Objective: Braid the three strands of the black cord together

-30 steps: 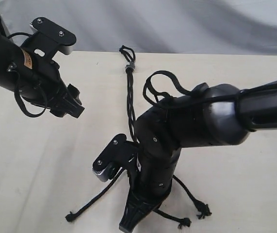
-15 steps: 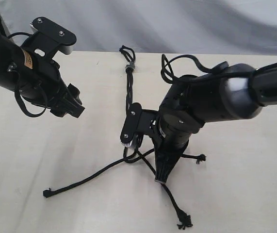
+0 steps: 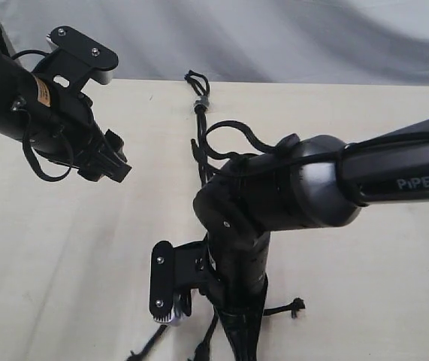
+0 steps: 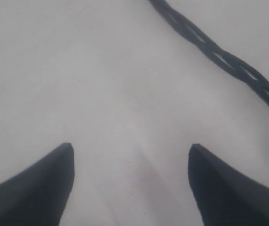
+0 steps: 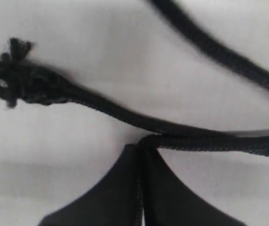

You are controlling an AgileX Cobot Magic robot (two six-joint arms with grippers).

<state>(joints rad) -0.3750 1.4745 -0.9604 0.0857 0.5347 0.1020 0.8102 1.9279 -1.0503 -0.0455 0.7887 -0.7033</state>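
Beige table (image 3: 64,263), grey cloth backdrop (image 3: 274,37). Black cord (image 3: 197,147) runs down the middle from its loop at the far edge. Right gripper (image 5: 140,147) is pinched on one strand (image 5: 209,141). Left gripper (image 4: 130,149) is spread wide and empty, off to the left.

Soft, bright, even light fills the exterior view, and the cream surface (image 3: 64,263) shows only faint shadows. A dull white sheen sits on the grey shell of the right arm (image 3: 315,188), just beside the black cord (image 3: 197,128). The left wrist view is pale, washed out and low in contrast. There the cord is fairly sharp, while the left pincer (image 4: 130,146) near it is two blurred dark shapes. In the right wrist view a strand (image 5: 101,110) looks slightly soft, its frayed end blurred, with a faint grey shadow just beside it. The right pincer (image 5: 140,147) is near-black with little detail.
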